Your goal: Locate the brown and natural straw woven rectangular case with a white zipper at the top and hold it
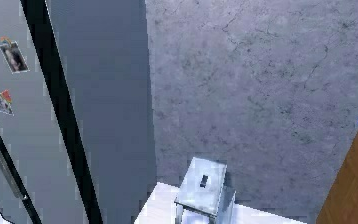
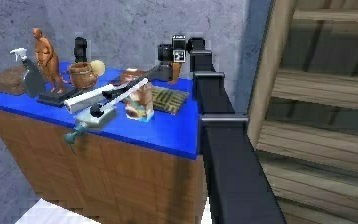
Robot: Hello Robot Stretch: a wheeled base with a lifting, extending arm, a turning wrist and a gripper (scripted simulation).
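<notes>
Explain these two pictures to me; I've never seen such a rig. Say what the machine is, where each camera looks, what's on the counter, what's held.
This is a wheeled robot with one extending arm, in a simulated house. The forward view looks ahead and down: a grey fridge and a small whitish step stool. The arm side view looks sideways from the body: the dark bar is the arm, ending in the gripper. On the blue counter stand a brown statuette, a spray bottle, a copper pot and a flat ribbed brownish rectangle, possibly the woven case. Things stand behind the gripper, so I cannot tell whether it holds anything.
</notes>
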